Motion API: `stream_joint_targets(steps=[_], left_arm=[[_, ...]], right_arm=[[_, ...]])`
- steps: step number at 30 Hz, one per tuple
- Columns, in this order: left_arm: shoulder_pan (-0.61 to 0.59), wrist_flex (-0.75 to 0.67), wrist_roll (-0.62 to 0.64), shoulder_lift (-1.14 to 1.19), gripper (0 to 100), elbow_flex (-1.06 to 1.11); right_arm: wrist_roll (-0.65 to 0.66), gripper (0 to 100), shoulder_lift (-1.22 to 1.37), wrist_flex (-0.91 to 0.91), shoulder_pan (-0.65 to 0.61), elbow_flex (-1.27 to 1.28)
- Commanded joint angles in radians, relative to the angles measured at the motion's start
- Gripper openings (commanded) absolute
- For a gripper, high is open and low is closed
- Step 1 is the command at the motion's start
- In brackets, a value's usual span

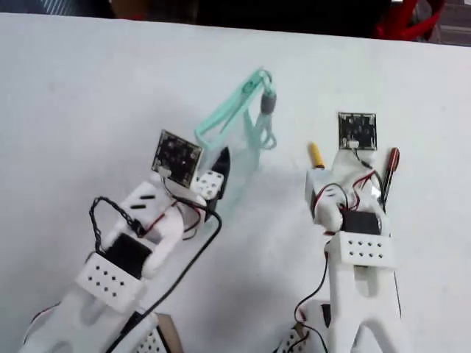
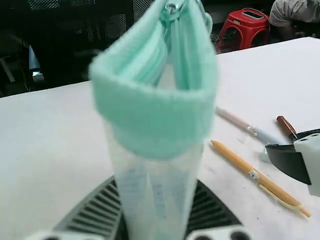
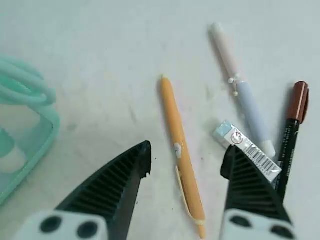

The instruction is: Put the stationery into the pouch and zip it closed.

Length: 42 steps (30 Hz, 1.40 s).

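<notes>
The left gripper [image 2: 156,202] is clamped on the lower part of the pouch [image 2: 155,115], a clear one with mint-green trim, and holds it upright off the white table [image 1: 88,88]; the pouch's mint band curves into an open loop at the mouth, with the zip pull [image 2: 172,7] at the far end of that loop; in the high view the pouch stands near the middle of the table, between the two arms. The right gripper [image 3: 187,152] has its jaws spread wide, one on each side of the orange pen [image 3: 180,155], which lies flat on the table (whether either jaw touches it cannot be told); just beyond the orange pen lies a pink and blue pen [image 3: 240,92], and beside that pen's blue end lies a small eraser [image 3: 247,150] in a printed sleeve, partly behind one jaw; a brown pen [image 3: 295,125] lies outermost, close by the eraser; all four pieces of stationery are on the table to the right of the pouch, none of them inside it.
</notes>
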Motion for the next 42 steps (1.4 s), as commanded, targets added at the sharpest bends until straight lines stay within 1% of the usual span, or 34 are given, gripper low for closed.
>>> stream_joint_targets(steps=[1, 3, 5, 9, 14, 21, 31, 33, 38, 42], left_arm=[[0.004, 0.032, 0.018, -0.013, 15, -0.006], [0.010, 0.089, 0.020, -0.045, 18, -0.006], [0.012, 0.124, 0.020, -0.094, 18, -0.006], [0.010, 0.201, 0.020, -0.202, 18, 0.002], [0.022, 0.302, 0.020, -0.320, 18, 0.043], [0.056, 0.319, 0.017, -0.453, 18, 0.184], [0.050, 0.543, 0.015, -0.782, 18, 0.196], [0.050, 0.557, 0.014, -0.812, 18, 0.196], [0.045, 0.557, 0.014, -0.799, 18, 0.195], [-0.010, 0.557, 0.012, -0.799, 18, 0.192]], right_arm=[[-0.011, 22.5, -0.015, -0.045, 0.010, 0.014], [-0.011, 22.5, -0.015, -0.076, 0.010, 0.032], [-0.011, 22.5, -0.015, -0.104, 0.002, 0.055], [-0.009, 22.5, -0.015, -0.160, -0.053, 0.103], [-0.009, 22.5, -0.015, -0.163, -0.054, 0.109], [-0.009, 22.5, -0.015, -0.163, -0.054, 0.109], [-0.009, 22.5, -0.015, -0.163, -0.059, 0.110], [-0.008, 22.5, -0.015, -0.163, -0.059, 0.110], [-0.008, 22.5, -0.013, -0.163, -0.059, 0.110], [-0.008, 22.5, -0.013, -0.162, -0.061, 0.110]])
